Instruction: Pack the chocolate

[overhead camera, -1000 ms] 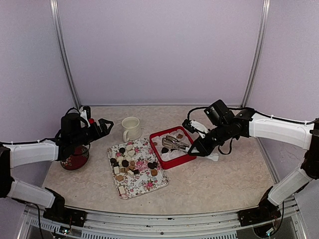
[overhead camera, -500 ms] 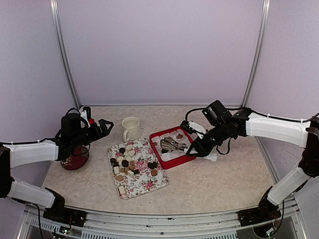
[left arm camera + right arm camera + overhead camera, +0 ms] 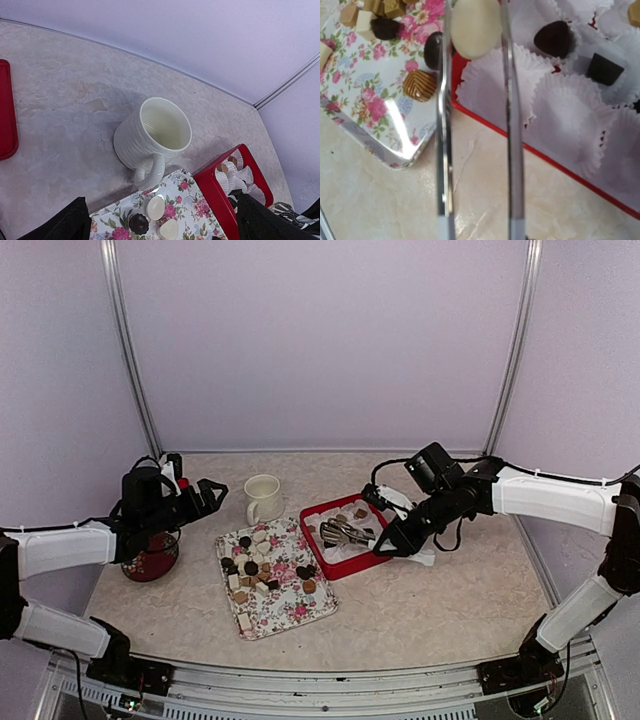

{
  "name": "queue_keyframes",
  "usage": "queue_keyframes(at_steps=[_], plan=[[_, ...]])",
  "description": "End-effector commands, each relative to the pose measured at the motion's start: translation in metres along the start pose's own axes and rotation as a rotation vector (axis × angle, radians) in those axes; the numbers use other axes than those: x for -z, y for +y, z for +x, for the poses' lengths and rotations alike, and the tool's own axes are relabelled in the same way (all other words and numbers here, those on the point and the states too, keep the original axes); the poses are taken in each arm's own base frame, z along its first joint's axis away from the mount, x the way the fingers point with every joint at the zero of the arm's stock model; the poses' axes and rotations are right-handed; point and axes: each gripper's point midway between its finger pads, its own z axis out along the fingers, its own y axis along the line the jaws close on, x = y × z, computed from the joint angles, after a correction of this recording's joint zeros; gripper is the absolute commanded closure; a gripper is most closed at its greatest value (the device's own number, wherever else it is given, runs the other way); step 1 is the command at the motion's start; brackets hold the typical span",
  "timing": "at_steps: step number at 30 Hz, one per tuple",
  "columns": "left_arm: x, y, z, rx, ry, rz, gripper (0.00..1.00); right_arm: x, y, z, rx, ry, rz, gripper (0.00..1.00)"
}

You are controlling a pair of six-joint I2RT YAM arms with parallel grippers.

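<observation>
Your right gripper (image 3: 395, 537) has its fingers clamped on the handle end of a pair of metal tongs (image 3: 512, 150). The tongs pinch one cream chocolate (image 3: 475, 27) between their tips. So the sweet is not at the fingers at all. It rides out at the far end of the tongs, well ahead of them.

In the right wrist view it hangs above the near rim of the red box (image 3: 560, 170), just where the flowered tray (image 3: 365, 100) ends. An empty paper liner (image 3: 492, 82) lies right beside it, toward the box. I'd judge this to be the placing step.

- Carry the tips a little further into the box, until the sweet is over the middle of that liner and not over its frilled edge.
- Come down low before you ease the squeeze, so it settles in and does not bounce.
- Loosen your hold only slightly. The tongs spring open by themselves, and a full release would drop them.
- Stay clear of the filled liners further in, one with a dark rounded chocolate (image 3: 552, 37) and one with a dark square one (image 3: 604, 69).

The rest of the chocolates (image 3: 255, 565) sit in a loose heap on the flowered tray, on the table between the two arms.

Your left gripper (image 3: 213, 497) hovers off to the left, on the far side of the mug (image 3: 263, 498). Its fingers (image 3: 62, 225) are spread wide and hold nothing. It can stay where it is.
</observation>
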Motion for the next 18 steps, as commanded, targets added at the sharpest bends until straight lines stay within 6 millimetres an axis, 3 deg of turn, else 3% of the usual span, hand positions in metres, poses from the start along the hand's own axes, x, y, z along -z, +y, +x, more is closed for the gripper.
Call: queue_keyframes(at_steps=[1,7,18], plan=[[-0.001,-0.008,-0.011,-0.015,-0.026,0.013,0.01,-0.006,-0.004,0.005,-0.025,0.014,-0.004,0.70],[-0.002,-0.007,-0.011,-0.019,-0.029,0.008,0.01,-0.011,-0.005,0.019,-0.053,0.047,-0.003,0.70],[-0.003,-0.007,-0.011,-0.019,-0.027,0.010,0.01,-0.016,-0.010,0.017,-0.051,0.068,0.013,0.64]])
